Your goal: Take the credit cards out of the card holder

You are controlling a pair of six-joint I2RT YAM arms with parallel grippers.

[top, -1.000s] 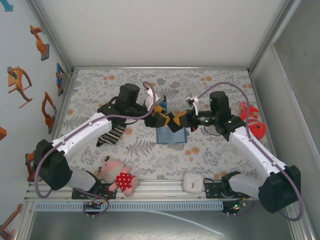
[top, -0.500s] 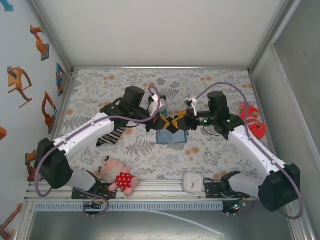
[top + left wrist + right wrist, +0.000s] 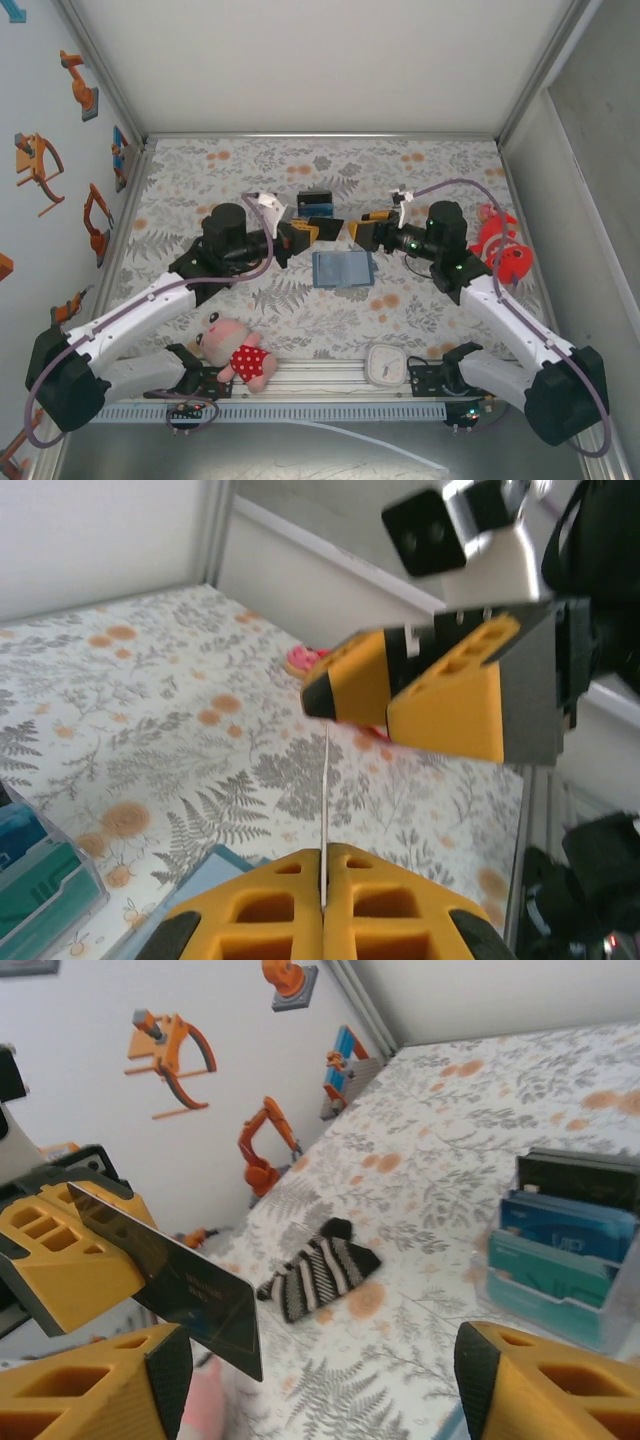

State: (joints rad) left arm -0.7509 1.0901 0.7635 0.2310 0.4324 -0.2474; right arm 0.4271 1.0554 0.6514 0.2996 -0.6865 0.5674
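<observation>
While the left hand (image 3: 305, 232) holds the thin dark rectangular credit card (image 3: 195, 1290) in the air above the floral-patterned counter (image 3: 430, 170), keep its yellow fingers (image 3: 400, 905) pressed together on the card. The left wrist view shows the credit card edge-on, upright and centred in the clamp.

The step in hand appears to be passing this card to the right hand in the air. The clear plastic card rack (image 3: 535, 1305) stands just behind the flat steel-blue bifold wallet (image 3: 343, 268) and carries teal, blue and black cards upright in its slots.

1. Rotate the wrist until the card's free edge points at the right hand.
2. Bring the card straight in between the right fingers. A slanted entry may knock it against a fingertip.
3. Part the left fingers only once the right hand grips the card.

The wallet lies open and flat on the counter between the two hands. Whether it holds more cards cannot be told.

The right hand (image 3: 358, 230) stands near the card with its fingers wide apart and nothing between them. Close it on the card before the left hand lets go.
</observation>
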